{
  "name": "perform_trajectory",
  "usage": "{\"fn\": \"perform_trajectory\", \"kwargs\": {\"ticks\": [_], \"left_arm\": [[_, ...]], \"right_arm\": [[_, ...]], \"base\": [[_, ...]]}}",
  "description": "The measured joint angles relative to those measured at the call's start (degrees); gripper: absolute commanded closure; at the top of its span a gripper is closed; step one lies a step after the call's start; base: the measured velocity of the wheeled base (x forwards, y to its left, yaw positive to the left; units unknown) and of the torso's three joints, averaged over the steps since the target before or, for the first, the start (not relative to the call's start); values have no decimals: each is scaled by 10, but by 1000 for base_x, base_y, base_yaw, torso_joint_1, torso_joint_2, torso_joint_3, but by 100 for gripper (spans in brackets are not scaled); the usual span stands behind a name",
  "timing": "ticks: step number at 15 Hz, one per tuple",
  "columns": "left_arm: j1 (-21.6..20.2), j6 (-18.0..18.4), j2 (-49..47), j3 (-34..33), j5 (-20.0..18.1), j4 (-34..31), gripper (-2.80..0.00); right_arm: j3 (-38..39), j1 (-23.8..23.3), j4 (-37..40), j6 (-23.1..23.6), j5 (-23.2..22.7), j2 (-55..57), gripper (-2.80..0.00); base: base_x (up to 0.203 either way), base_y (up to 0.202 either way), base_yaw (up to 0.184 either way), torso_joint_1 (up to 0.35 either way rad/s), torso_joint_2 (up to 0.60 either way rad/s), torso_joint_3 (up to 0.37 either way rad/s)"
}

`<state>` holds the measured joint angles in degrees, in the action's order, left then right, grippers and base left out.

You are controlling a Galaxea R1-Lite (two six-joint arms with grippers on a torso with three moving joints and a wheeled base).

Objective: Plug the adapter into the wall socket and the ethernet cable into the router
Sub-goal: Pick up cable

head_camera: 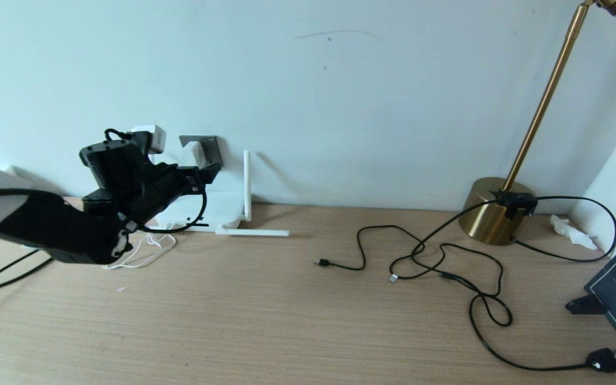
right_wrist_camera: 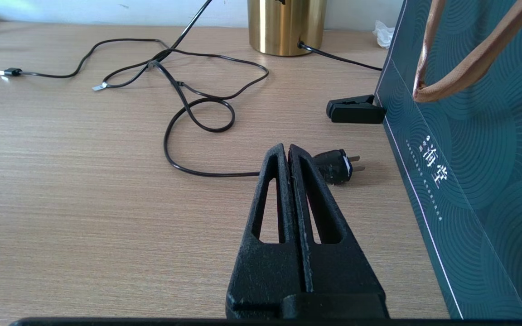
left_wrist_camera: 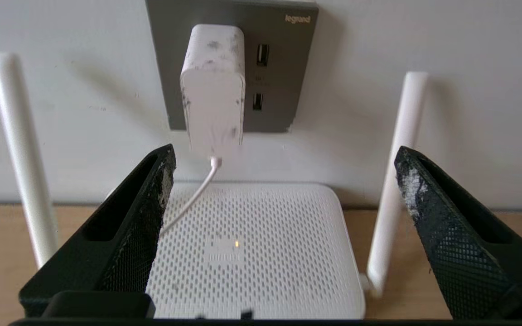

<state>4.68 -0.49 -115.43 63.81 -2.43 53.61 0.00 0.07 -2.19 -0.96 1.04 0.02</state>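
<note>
Head view: the left gripper [head_camera: 201, 179] hangs just before the wall socket [head_camera: 207, 147], above the router [head_camera: 217, 211]. The coming move appears to be fetching the ethernet cable [head_camera: 393, 277]; its clear plug lies on the table [head_camera: 265, 321], well to the right, with loops of black cable beside a brass lamp base [head_camera: 492, 211].

Left wrist view: the jaws stand spread, empty. The adapter [left_wrist_camera: 214, 88] sits in the wall socket, its long axis upright, its cord dropping to the router.

Right wrist view: the right gripper [right_wrist_camera: 287, 151], jaws pressed together, is nearer the cable. A black mains plug [right_wrist_camera: 333, 166] and a dark bag [right_wrist_camera: 469, 149] crowd it.
</note>
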Motion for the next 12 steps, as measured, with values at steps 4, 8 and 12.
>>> {"fn": "perform_trajectory", "kwargs": {"ticks": [4,8,12], "left_arm": [[-4,0,104,-113,0,8,0],[-5,-7,249,-235,5,12,0],[-6,-9,406,-409,31,7,0]], "right_arm": [[0,0,0,0,0,0,0],[0,0,0,0,0,0,0],[0,0,0,0,0,0,0]], "base": [[0,0,0,0,0,0],[0,0,0,0,0,0],[0,0,0,0,0,0]]}}
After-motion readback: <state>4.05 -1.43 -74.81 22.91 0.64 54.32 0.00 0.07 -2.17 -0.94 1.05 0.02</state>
